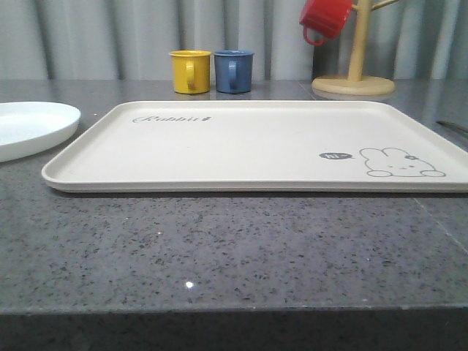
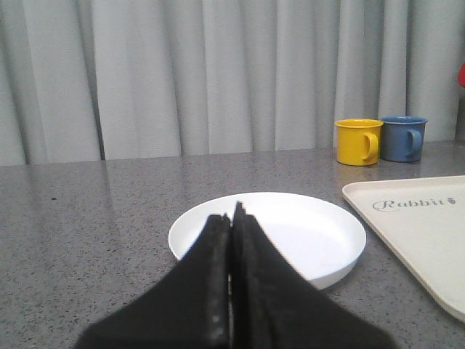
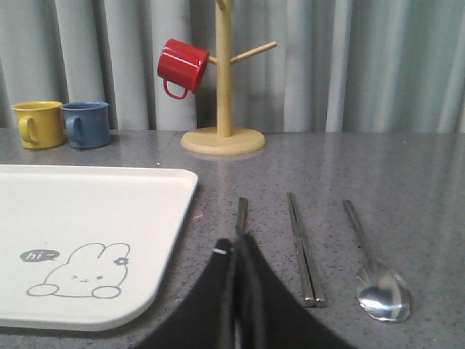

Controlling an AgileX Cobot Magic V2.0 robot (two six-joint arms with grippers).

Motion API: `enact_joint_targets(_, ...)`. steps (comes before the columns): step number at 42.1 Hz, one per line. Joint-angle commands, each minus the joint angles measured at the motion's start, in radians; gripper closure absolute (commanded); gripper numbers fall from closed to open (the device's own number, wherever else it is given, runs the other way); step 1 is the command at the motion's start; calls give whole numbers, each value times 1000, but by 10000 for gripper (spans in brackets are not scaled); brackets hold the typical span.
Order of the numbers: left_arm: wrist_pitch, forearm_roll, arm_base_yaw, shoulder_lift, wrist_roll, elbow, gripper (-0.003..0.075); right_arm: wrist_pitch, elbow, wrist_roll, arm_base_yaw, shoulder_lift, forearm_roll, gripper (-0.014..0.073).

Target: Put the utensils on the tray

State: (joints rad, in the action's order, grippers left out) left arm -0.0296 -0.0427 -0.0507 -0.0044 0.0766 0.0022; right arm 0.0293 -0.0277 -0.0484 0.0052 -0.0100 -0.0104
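Observation:
The cream tray (image 1: 256,146) with the rabbit drawing lies mid-table, nothing on it. A round white plate (image 1: 29,128) sits to its left. My left gripper (image 2: 232,216) is shut, its tips in front of the plate's (image 2: 305,236) near rim. To the right of the tray (image 3: 87,211) lie a fork (image 3: 241,209), a pair of chopsticks (image 3: 300,243) and a spoon (image 3: 370,269), side by side on the counter. My right gripper (image 3: 236,243) is shut and covers the fork's near end; only the fork's handle shows beyond the fingertips.
A yellow mug (image 1: 190,71) and a blue mug (image 1: 233,71) stand behind the tray. A wooden mug tree (image 1: 355,77) with a red mug (image 1: 324,18) hung on it stands at the back right. Grey stone counter runs along the front.

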Motion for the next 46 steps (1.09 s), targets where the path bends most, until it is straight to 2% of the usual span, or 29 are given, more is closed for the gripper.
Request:
enact_joint_targets(1, -87, -1, 6, -19, -3, -27, 741, 62, 56, 6, -6, -15, 0, 712)
enact_joint_targets(9, -6, -1, 6, 0, -3, -259, 741, -159, 260, 6, -6, 2, 1, 712)
enact_joint_targets(15, 192, -1, 6, 91, -3, -476, 741, -355, 452, 6, -6, 81, 1, 712)
enact_joint_targets(20, 400, -1, 6, 216, -3, -654, 741, -457, 571, 6, -6, 176, 1, 712)
enact_joint_targets(24, 502, -1, 6, 319, -3, -749, 741, -530, 655, 6, -6, 270, 1, 712)
enact_joint_targets(28, 502, -1, 6, 390, -3, -772, 741, -577, 699, 6, -6, 347, 1, 712)
enact_joint_targets(46, 506, -1, 6, 585, -3, -770, 741, -577, 697, 7, -6, 590, -3, 712)
